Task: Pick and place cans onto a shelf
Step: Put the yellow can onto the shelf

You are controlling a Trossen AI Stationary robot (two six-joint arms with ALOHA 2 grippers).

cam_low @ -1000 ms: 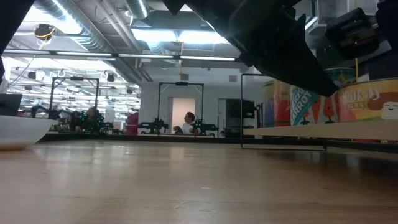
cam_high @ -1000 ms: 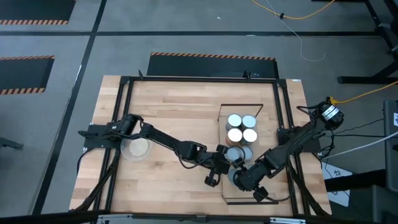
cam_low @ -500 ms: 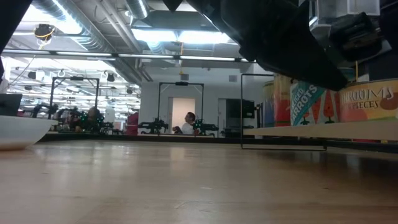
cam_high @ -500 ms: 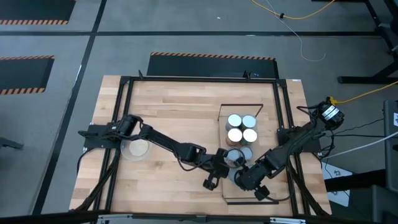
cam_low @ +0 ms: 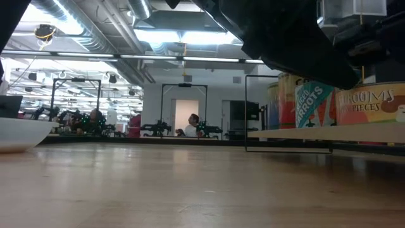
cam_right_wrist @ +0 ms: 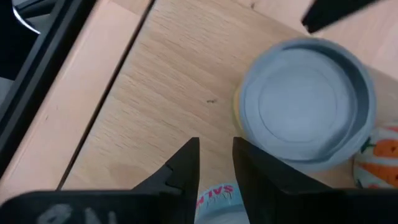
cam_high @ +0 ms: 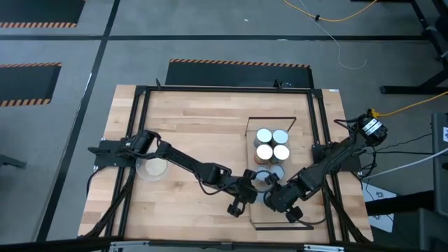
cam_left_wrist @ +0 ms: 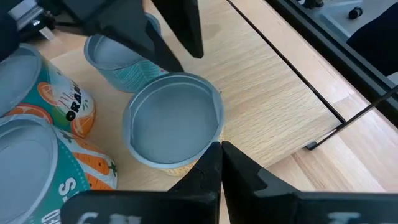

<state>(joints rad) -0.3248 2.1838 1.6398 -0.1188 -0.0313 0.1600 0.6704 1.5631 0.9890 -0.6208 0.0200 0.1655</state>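
The wood-plank table [cam_high: 203,133] carries a pale shelf [cam_high: 308,210] toward its 4 o'clock side and a clear round dish [cam_high: 152,167] toward 9 o'clock, well apart from each other. On the shelf, four cans [cam_high: 272,145] stand upright in a tight square toward its 12 o'clock end. Further cans [cam_left_wrist: 176,119] stand close together just beyond them toward 6 o'clock, partly hidden from above.

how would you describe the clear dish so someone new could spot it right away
Look at the left half of the wooden table, well away from the shelf. The clear round dish sits beside the left arm's base; it is wider and flatter than any can.
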